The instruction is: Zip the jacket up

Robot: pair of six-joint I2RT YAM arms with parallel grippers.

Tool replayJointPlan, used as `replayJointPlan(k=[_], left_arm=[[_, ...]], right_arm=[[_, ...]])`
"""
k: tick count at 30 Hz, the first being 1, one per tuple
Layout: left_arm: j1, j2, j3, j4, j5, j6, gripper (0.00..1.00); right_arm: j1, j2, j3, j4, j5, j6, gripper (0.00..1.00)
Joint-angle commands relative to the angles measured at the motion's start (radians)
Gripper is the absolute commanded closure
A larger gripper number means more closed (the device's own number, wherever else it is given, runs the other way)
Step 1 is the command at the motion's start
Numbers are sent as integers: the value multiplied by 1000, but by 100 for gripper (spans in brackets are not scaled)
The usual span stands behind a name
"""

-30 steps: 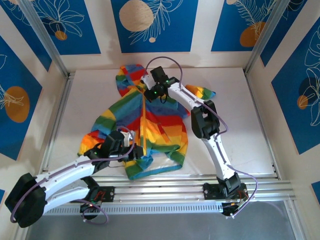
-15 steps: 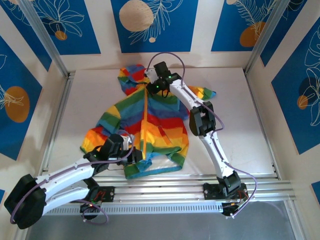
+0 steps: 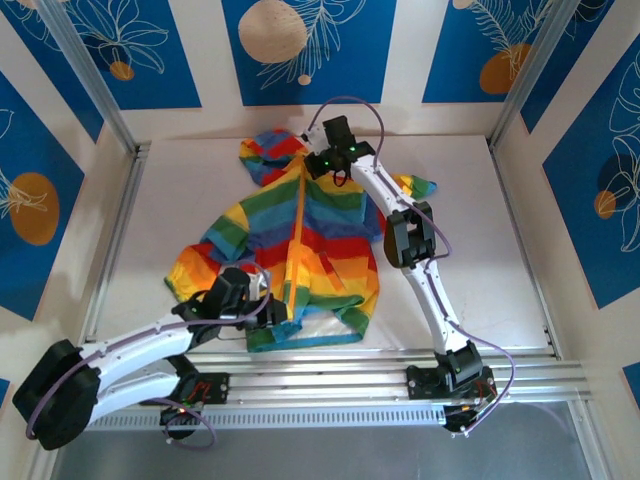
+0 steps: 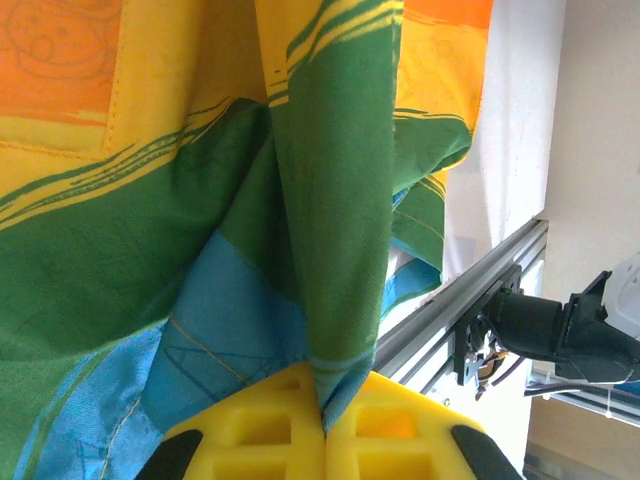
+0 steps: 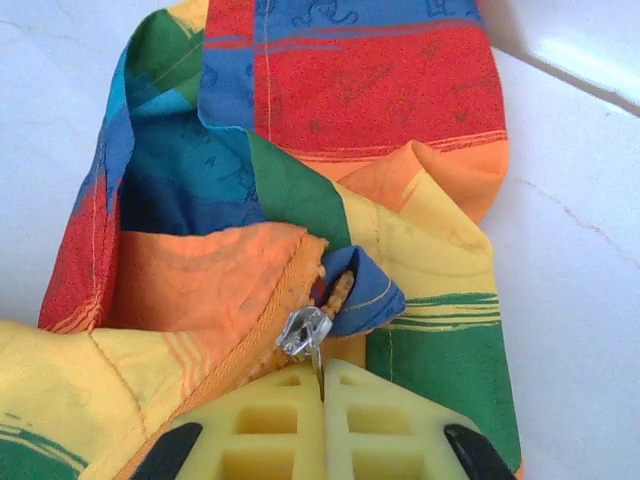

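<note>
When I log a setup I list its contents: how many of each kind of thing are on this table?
jacket: 1
claws: 2 (left claw, right claw, both shut on the jacket)
Total: 3

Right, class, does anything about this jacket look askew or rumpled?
Yes: the jacket has its bottom hem bunched into a fold pinched by the left gripper, and white lining is bared beside it.
</note>
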Motion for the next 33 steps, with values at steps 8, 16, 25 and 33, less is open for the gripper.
replayJointPlan(k=[8,16,25,33], left_arm=[[-13,185,0,131,75,-16,100],[-7,379,68,284,140,-16,100],[10,384,111,191,125,63,100],[44,253,149,-21,66,181,51]], right_arm=[[-59,65,119,161,32,27,100],[-85,83,140,195,25,17,100],[-75,60,176,166,84,-12,77],[-45,-57,113,95,112,-79,56]])
